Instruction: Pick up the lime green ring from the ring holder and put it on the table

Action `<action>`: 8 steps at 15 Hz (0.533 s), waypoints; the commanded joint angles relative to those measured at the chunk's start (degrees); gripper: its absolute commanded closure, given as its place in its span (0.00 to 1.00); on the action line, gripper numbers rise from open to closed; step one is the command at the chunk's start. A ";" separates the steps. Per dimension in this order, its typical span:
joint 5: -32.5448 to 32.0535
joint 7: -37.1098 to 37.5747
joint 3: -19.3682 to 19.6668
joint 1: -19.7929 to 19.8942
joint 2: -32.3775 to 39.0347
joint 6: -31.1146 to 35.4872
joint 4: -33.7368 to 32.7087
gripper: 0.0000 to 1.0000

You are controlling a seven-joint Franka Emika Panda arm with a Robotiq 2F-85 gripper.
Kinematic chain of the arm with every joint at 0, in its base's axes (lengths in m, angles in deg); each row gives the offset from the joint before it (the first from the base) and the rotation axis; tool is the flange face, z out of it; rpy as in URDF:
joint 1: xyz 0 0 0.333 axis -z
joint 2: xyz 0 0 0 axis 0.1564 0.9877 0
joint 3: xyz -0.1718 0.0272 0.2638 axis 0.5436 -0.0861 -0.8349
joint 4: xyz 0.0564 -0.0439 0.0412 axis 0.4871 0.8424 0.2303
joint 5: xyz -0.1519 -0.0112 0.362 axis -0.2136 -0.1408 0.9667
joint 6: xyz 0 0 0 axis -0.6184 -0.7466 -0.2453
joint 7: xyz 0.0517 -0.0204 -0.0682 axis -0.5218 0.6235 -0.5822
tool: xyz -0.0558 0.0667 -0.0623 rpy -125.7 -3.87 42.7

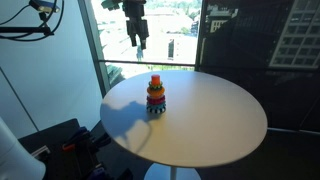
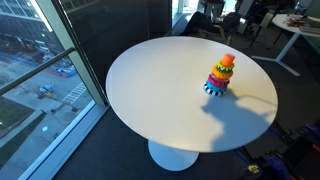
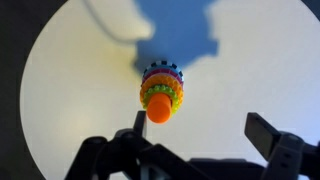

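The ring holder (image 1: 156, 96) stands upright near the middle of the round white table (image 1: 220, 125); it also shows in an exterior view (image 2: 220, 76). It has an orange-topped peg, stacked coloured rings and a black-and-white striped base. From the wrist view I look down on it (image 3: 160, 92); the lime green ring (image 3: 172, 93) sits on the stack just under the orange top. My gripper (image 1: 138, 38) hangs open and empty high above the table. In the wrist view its fingers (image 3: 198, 130) are spread wide, with the holder beside the left finger.
The table edge curves round in both exterior views. Large windows stand behind the table (image 1: 170, 35). Dark equipment and cables lie on the floor (image 1: 70, 145). Desks and chairs stand beyond the table (image 2: 280, 25).
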 commanded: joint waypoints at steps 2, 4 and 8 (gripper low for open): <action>-0.03 0.02 0.75 -0.09 1.42 1.60 -0.12 0.00; -0.02 0.01 1.03 -0.05 1.94 2.39 -0.15 0.00; -2.25 4.64 0.76 0.73 4.25 1.35 -0.73 0.00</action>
